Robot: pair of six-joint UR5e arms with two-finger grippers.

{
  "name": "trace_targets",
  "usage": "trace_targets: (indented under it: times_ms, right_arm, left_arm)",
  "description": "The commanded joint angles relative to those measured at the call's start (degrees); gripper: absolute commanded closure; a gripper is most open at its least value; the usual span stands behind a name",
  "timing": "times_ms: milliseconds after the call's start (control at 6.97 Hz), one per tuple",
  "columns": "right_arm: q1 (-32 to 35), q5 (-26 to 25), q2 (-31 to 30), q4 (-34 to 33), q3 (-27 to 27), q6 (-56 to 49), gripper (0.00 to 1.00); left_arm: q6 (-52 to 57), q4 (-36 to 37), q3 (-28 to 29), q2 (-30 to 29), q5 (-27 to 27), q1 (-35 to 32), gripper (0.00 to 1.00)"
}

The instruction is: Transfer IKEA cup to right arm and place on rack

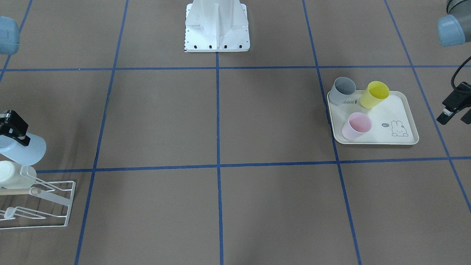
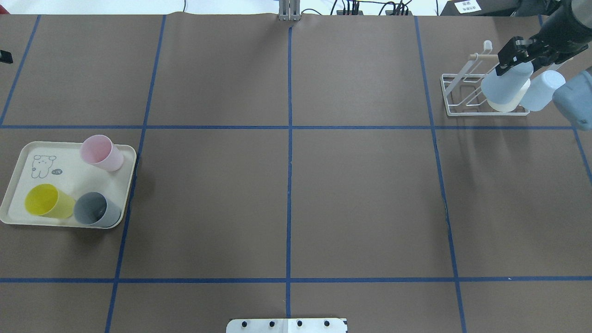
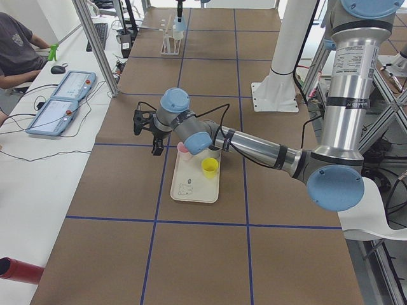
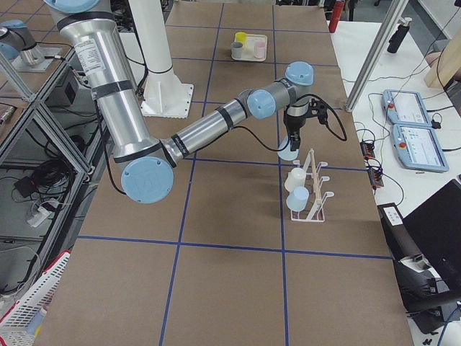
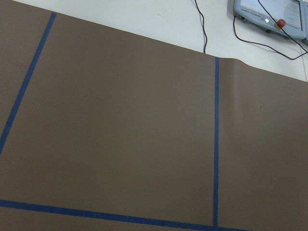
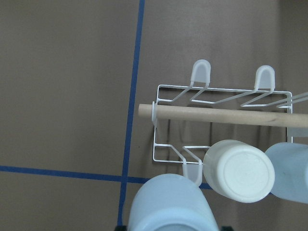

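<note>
While the right tool [image 2: 512, 54] is pinching the pale blue cup [image 2: 505, 88] by its base, the cup is hanging mouth-down and tilted just above the rack [image 6: 211, 114], beside a white cup [image 6: 239, 169] seated there. A free prong [image 6: 192, 169] is showing just past the cup's rim, so lowering looks like the next move. The left tool [image 1: 455, 117] is hovering spread and empty, well apart.

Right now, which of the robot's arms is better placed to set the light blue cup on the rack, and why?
The right: the right gripper holds the light blue cup just above the rack. The left gripper hangs far off beside the tray, holding nothing.
</note>
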Motion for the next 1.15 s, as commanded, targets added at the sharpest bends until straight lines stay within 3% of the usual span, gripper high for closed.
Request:
trace_targets:
  times_ms: [0,287,574,1004]
  right_arm:
    - [0.0,-0.2,1.6,0.1,-2.7,-1.5,0.69]
    - [0.0,-0.1,3.3,0.5,-5.2,-1.8,0.69]
    - [0.0,-0.2,3.7,5.8,-10.1,-2.7,0.69]
    - [-0.2,0.0,4.2,6.6,-12.6,-2.5,0.69]
  left_arm:
    - [0.0,0.0,-0.3,0.3,0.0,0.0,0.0]
    - [-0.1,0.0,-0.4,0.3,0.0,0.0,0.0]
    - [-0.1,0.0,-0.6,0.3,0.0,0.0,0.0]
    - [-0.3,0.1,-1.3,0.4,-0.1,0.0,0.0]
